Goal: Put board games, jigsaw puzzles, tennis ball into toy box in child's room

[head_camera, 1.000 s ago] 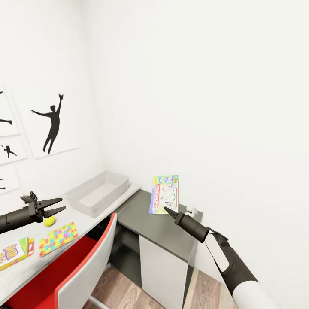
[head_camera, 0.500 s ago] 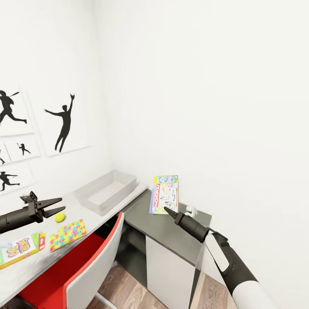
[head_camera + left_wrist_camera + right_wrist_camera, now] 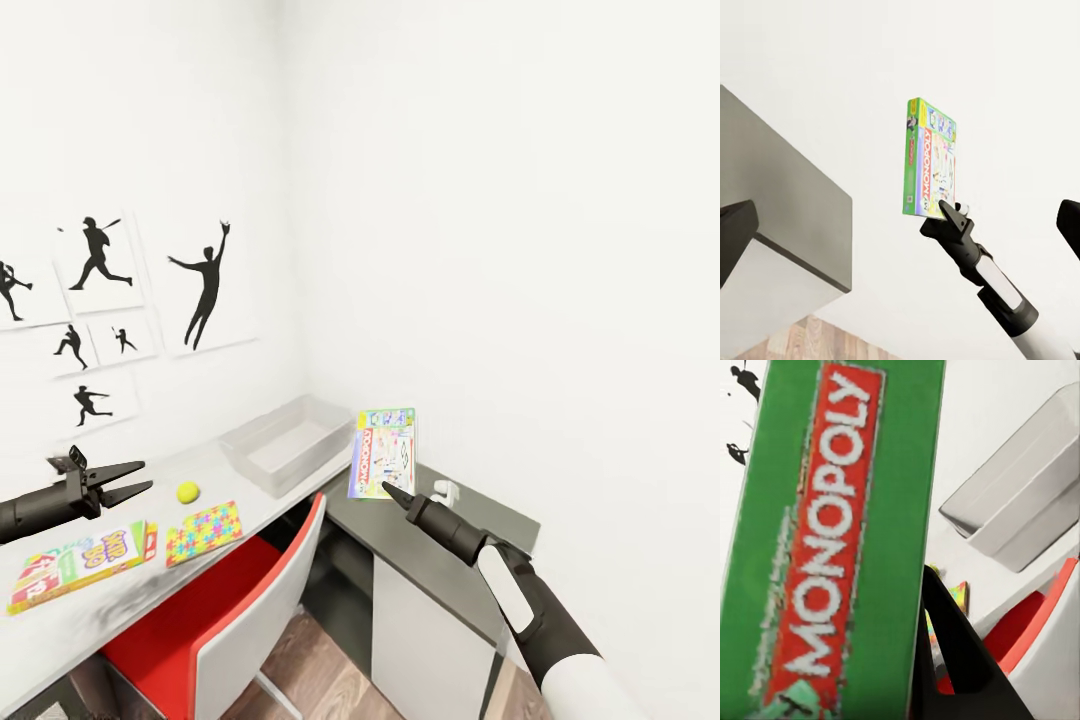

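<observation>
View swung left, more table showing; right fingers seemingly clamp upright green Monopoly box; left fingers apart.

Child's room: desk with toys, baseball silhouette prints (wall)

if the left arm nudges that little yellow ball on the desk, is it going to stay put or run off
The ball is round and lies loose on the flat desk, so a nudge would probably send it rolling, perhaps toward the edge. Nothing touches it; the puzzle lies just beside it, apart. It looks small and light, so the open left gripper should close gently.
</observation>
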Motion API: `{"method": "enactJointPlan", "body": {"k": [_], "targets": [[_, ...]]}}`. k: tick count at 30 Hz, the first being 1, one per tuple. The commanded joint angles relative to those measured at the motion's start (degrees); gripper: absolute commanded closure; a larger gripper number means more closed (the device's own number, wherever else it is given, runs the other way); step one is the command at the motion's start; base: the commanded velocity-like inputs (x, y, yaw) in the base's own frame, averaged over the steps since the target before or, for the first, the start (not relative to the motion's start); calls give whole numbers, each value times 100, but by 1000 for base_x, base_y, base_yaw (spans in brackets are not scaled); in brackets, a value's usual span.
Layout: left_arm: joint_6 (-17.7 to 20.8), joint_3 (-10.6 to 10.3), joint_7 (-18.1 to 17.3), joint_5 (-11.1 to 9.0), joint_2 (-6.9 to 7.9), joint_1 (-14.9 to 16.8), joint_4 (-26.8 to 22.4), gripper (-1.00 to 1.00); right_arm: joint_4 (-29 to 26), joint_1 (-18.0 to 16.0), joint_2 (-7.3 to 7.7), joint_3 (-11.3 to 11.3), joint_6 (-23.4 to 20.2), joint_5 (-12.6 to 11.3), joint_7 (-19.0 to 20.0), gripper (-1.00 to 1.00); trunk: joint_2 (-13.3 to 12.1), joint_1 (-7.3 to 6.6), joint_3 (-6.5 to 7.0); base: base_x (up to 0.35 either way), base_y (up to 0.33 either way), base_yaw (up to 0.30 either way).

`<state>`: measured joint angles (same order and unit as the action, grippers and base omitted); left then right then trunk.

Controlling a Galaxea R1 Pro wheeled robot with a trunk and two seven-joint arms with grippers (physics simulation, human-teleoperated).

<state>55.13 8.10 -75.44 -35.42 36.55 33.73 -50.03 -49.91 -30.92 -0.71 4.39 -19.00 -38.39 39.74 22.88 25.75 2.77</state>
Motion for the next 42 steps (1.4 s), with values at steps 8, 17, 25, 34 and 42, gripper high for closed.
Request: {"method": "enactJointPlan", "body": {"k": [8,17,25,34,42], "targets": [[50,-3,-6,-17,1,2,2,-100,-1,0,0,0,-55,-72,-1,100,4,3,14,123,-72,279],[50,-9,-6,-17,1,2,2,-100,-1,-2,0,0,-55,-72,7,100,4,3,26,70,-22,202],[50,-11,-4,-17,-5,2,2,-100,-3,-2,9,55,-52,-72,8,100,4,3,26,49,-17,12],[50,-11,-5,-17,-8,2,2,-100,-10,-2,7,61,-51,-72,7,100,4,3,26,78,0,0],[50,-11,-6,-17,-1,2,2,-100,-10,-2,8,62,-51,-72,8,100,4,3,26,72,0,127]]}}
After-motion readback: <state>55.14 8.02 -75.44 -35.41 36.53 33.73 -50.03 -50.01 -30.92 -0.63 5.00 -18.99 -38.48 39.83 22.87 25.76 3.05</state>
